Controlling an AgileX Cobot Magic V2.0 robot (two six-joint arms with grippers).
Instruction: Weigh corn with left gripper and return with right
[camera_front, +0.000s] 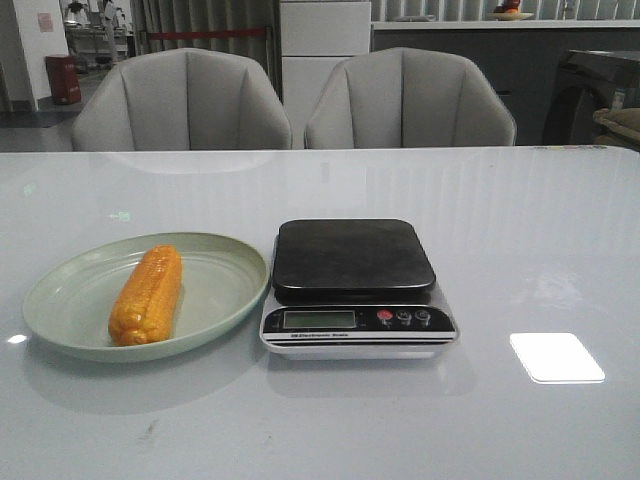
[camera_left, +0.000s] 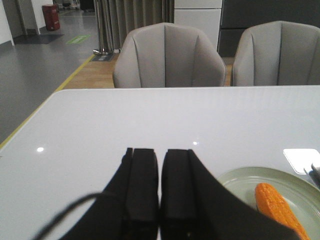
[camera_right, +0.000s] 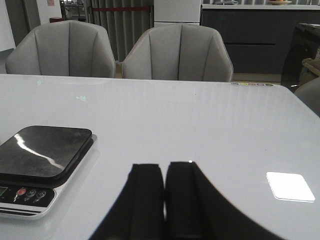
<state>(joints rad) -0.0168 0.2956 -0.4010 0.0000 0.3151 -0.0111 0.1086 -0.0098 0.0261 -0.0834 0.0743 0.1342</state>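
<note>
Reading the strip under the scale's display is about the only text on offer, and it's tiny: it looks like "Electronic Scale", but I wouldn't swear to it. The display itself is blank grey-green, with one red and two dark buttons beside it.

Neither arm shows up in the front view, so the wrist cams are all there is for the grippers. The left gripper has its two black fingers slightly open with only a small gap between them, nothing in them, and a dark cable loops off at the edge of that shot. The right gripper is the same deal: fingers slightly open, holding nothing.

Just beyond the left fingers and off to their right side sits the plate, pale green and cut off by the frame edge there. The corn lies lengthwise in it, orange-yellow, resting on the plate's floor, with one end close to the near rim. In the left wrist view only part of the cob shows.

Ahead of the right fingers and off to their left is the scale, with a bare dark platform. It's just beside the plate, rims nearly touching.

Farther back, across the glossy white table, two grey chairs are pushed up to the far edge.
</note>
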